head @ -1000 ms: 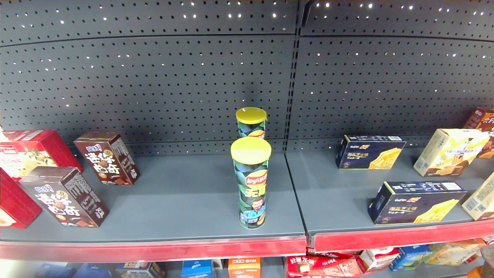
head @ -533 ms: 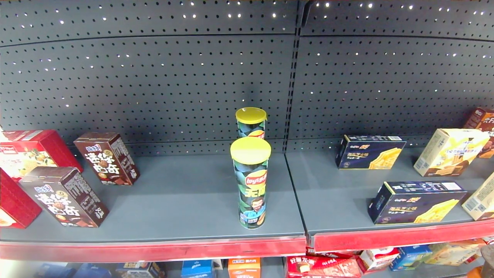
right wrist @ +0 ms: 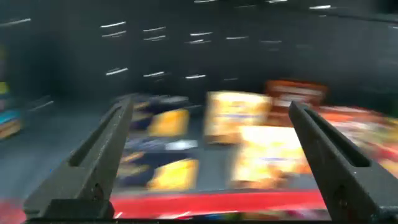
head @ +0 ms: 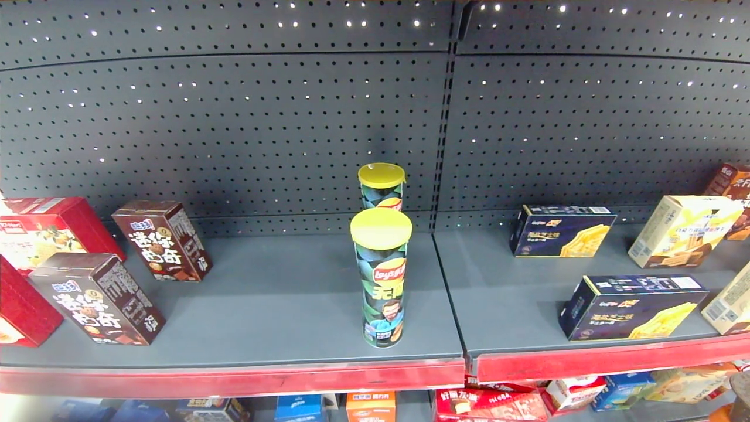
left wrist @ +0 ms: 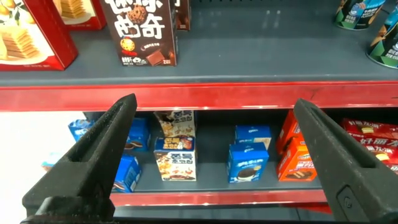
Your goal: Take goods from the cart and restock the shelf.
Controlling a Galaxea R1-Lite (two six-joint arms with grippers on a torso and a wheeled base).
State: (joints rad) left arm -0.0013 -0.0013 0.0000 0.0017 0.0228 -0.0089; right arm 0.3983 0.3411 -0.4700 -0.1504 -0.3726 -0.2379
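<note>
Grey shelf (head: 281,305) carried two upright cans (head: 381,275), one behind the other; my left gripper (left wrist: 214,99) and right gripper (right wrist: 211,102) hung before it, spread wide and empty, cans roughly between them.

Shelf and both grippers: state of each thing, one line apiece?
Front can: upright, lid on, near the front lip of the shelf.
Rear can: upright, lid on, directly behind the first.
Brown boxes: two, standing, closed.
Navy boxes: two, on their long sides, closed.
Left gripper: open, empty.
Right gripper: open, empty.
</note>
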